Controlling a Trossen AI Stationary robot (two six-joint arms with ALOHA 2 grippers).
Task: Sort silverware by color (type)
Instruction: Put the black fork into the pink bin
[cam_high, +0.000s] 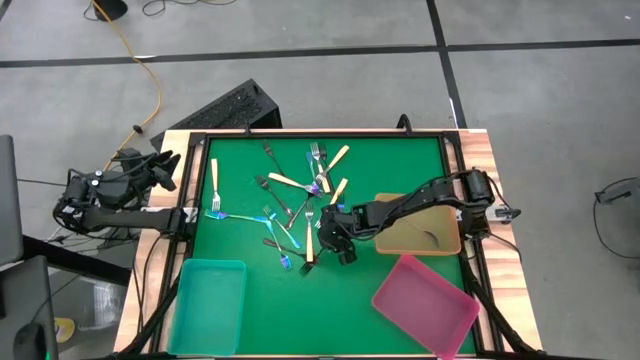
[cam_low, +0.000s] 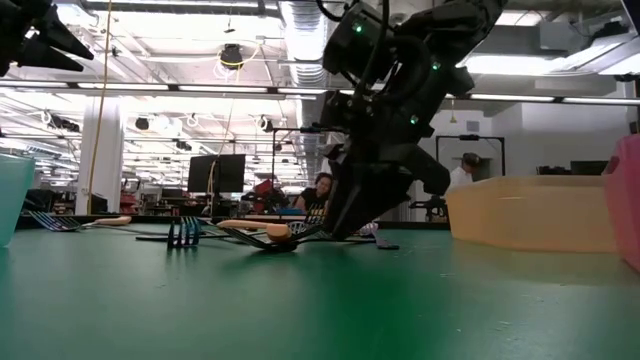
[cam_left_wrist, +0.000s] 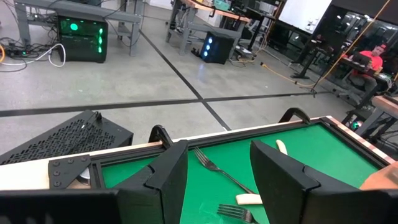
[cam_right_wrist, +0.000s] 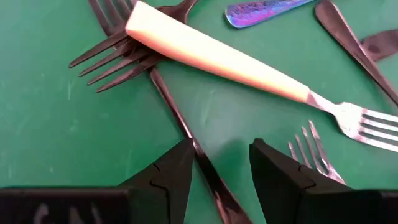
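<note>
Your right tool (cam_right_wrist: 217, 180) hovers open over the tabletop (cam_high: 400, 180), its fingers straddling a dark fork's handle (cam_right_wrist: 186, 127) beneath a cream-handled fork (cam_right_wrist: 217, 59). Your left tool (cam_left_wrist: 217, 186) waits open at the tabletop's edge.

Right arm reaches from the table's right edge in toward the middle, elbow bent, wrist pitched steeply down. Right gripper (cam_high: 333, 240) sits low, just above the surface, fingers (cam_right_wrist: 177, 174) parted with a clear gap between them, nothing held between the tips. In the low view it points down, tips near the surface. Left arm is parked off the table's left edge, folded, raised. Left gripper (cam_high: 160, 168) points toward the table's far left corner, fingers (cam_left_wrist: 168, 177) spread apart, empty.
</note>
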